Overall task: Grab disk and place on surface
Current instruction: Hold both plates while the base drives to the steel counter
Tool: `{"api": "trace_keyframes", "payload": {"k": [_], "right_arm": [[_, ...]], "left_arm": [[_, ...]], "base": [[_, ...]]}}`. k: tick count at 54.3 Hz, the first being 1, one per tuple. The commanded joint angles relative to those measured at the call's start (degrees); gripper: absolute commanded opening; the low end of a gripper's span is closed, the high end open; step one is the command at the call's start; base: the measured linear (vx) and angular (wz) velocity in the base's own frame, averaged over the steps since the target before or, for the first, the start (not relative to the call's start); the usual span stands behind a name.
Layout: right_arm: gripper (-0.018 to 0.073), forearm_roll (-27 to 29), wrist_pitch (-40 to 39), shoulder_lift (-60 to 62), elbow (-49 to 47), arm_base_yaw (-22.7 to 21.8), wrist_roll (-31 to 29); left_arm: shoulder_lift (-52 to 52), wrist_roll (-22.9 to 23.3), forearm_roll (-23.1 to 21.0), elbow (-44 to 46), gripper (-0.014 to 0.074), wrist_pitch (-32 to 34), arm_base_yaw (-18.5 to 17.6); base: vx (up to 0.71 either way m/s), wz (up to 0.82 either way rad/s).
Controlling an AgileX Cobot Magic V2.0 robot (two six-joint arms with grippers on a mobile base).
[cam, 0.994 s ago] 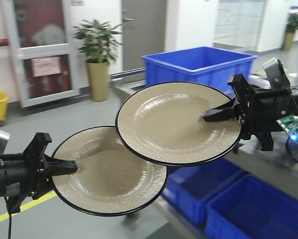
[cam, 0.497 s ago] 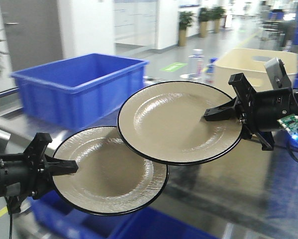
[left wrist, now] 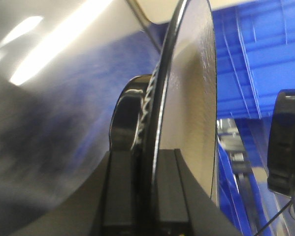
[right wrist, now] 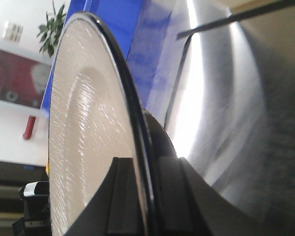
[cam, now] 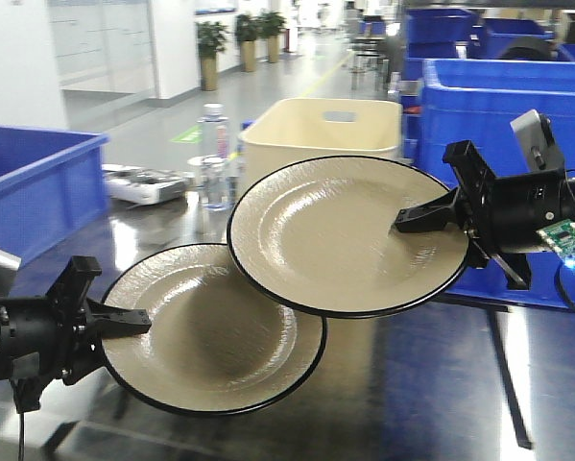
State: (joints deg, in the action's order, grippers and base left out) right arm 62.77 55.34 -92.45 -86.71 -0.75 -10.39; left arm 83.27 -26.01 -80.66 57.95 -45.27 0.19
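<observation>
right gripper (right wrist: 146, 172) clamped on disk (right wrist: 88, 128) rim | disk edge-on | glossy surface (right wrist: 221, 108) beyond

No text, number or brand can be read in any view. The clear bottle (cam: 210, 123) standing on the desk (cam: 431, 384) carries a label, but it is too small and blurred to make out. The green marking on the floor (cam: 185, 135) shows no legible characters. The small green circuit board (cam: 563, 242) has print too fine to read. In the right wrist view, a white sign (right wrist: 13, 30) on the wall is only a blur.
</observation>
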Motion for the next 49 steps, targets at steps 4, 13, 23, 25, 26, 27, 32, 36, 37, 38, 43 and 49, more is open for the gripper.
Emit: {"api": "trace_keyframes", "payload": {"k": [4,13,23,25,26,27,32,36,37,38,43,49], "right_arm": [[-0.0005,6.5,-1.8,2.8,-2.6,-0.2,0.3],[-0.0005,6.5,-1.8,2.8,-2.6,-0.2,0.3],[-0.0005,6.5,-1.8,2.8,-2.6,-0.2,0.3],[-0.0005,6.5,-1.8,2.8,-2.6,-0.2,0.3],[-0.0005,6.5,-1.8,2.8,-2.6,-0.2,0.3],[-0.0005,6.5,-1.8,2.8,-2.6,-0.2,0.3],[-0.0005,6.5,-1.8,2.8,-2.6,-0.2,0.3],[-0.0005,6.5,-1.8,2.8,-2.6,-0.2,0.3],[-0.0005,6.5,-1.8,2.8,-2.6,-0.2,0.3],[-0.0005,6.5,-1.8,2.8,-2.6,-0.2,0.3],[-0.0005,6.5,-1.8,2.8,-2.6,-0.2,0.3],[-0.0005,6.5,-1.8,2.8,-2.6,-0.2,0.3]], "left_arm": [[-2.7,0.6,-6.4,2.1,-0.0001,-2.2,-0.2],[-2.7,0.6,-6.4,2.1,-0.0001,-2.2,-0.2],[-2.7,0.6,-6.4,2.1,-0.0001,-2.2,-0.2],[-2.7,0.6,-6.4,2.1,-0.0001,-2.2,-0.2],[-2.7,0.6,-6.4,2.1,-0.0001,-2.2,-0.2],[-2.7,0.6,-6.4,2.1,-0.0001,-2.2,-0.2],[-2.7,0.6,-6.4,2.1,-0.0001,-2.2,-0.2],[-2.7,0.6,-6.4,2.1,-0.0001,-2.2,-0.2],[-2.7,0.6,-6.4,2.1,-0.0001,-2.2,-0.2],[-2.7,0.6,-6.4,2.1,-0.0001,-2.2,-0.2],[-2.7,0.6,-6.4,2.1,-0.0001,-2.2,-0.2],[-2.7,0.6,-6.4,2.1,-0.0001,-2.2,-0.2]], "base": [[0.17,-0.50],[0.14,-0.45],[0.10,-0.39],[0.08,-0.33],[0.08,-0.32],[0.08,-0.31],[0.07,-0.28],[0.06,-0.22],[0.05,-0.19],[0.05,-0.18],[0.03,-0.12],[0.01,-0.04]]}}
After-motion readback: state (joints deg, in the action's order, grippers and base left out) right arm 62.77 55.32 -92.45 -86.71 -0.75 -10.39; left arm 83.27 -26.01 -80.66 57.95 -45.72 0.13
